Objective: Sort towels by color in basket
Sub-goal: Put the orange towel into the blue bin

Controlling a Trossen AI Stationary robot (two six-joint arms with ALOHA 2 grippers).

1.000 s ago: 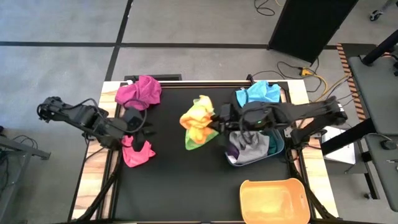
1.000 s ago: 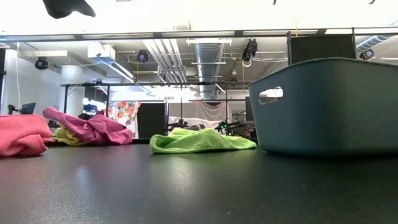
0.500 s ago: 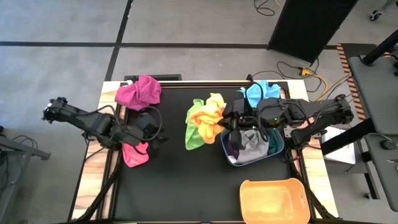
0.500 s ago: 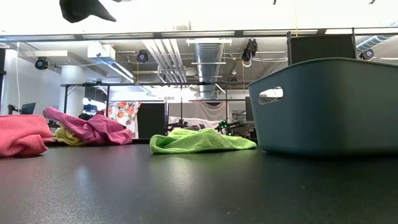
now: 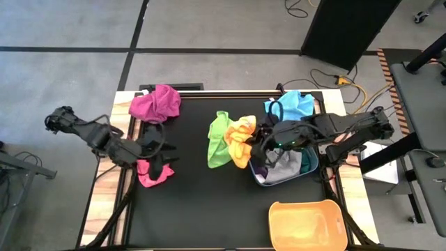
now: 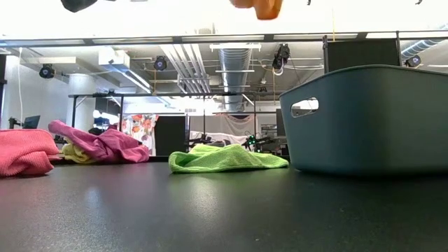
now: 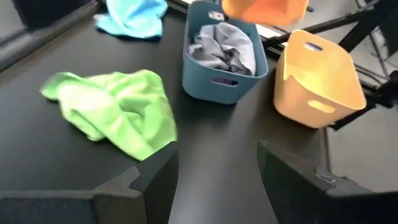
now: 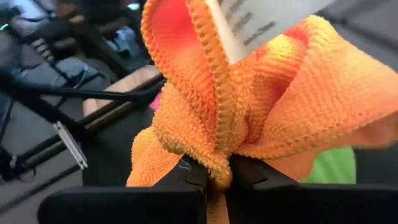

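Note:
My right gripper [image 8: 211,177] is shut on the orange-yellow towel [image 5: 242,137], which it holds in the air between the lime towel [image 5: 219,137] and the teal basket [image 5: 306,166]. The lime towel lies flat on the table. Grey [image 7: 227,50] and purple [image 5: 260,167] towels lie in the teal basket. My left gripper [image 5: 159,157] is open and hovers just past the pink towel [image 5: 152,175]. The magenta towel [image 5: 155,103] and the light blue towel [image 5: 289,106] lie near the far edge. The dark green towel is hidden. My right gripper pinches a bunched fold of the orange-yellow towel [image 8: 214,152] between its two fingers, several layers gathered together. The towel is lifted clear of the table, and its hem and a white label [image 8: 261,18] spread out beyond the fingertips.
An empty orange basket [image 5: 306,223] stands near the table's near right corner. Bare black table lies between the pink towel and the two baskets. Cables and a dark cabinet are on the floor beyond the far edge.
My right gripper has lifted the orange-yellow towel off the lime towel and carried it toward the teal basket; the lime towel stayed on the table and is now uncovered. My left gripper has shifted a little toward the near edge, over the pink towel.

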